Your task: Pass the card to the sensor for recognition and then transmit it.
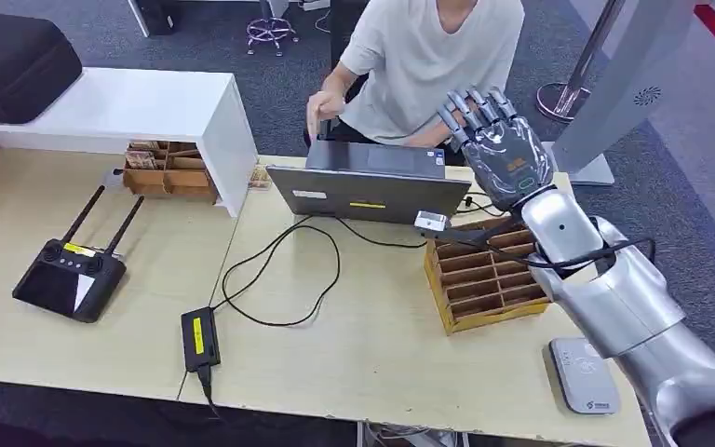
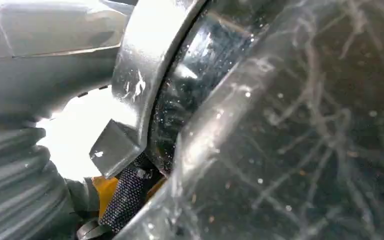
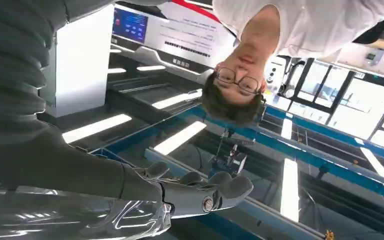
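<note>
Your right hand (image 1: 493, 140) is raised over the tray (image 1: 484, 275), fingers spread, holding nothing, palm toward the person (image 1: 428, 56). No card is visible to you; it may sit in the tray slots, can't tell. The sensor (image 1: 585, 372) lies near your right elbow. Expect a thin, stiff, slick card: pinch its edge. Left hand's fingers: can't tell.

Grey card sensor (image 1: 585, 374): flat on table's front-right corner, near wooden slotted tray. Card itself can't be made out.
</note>
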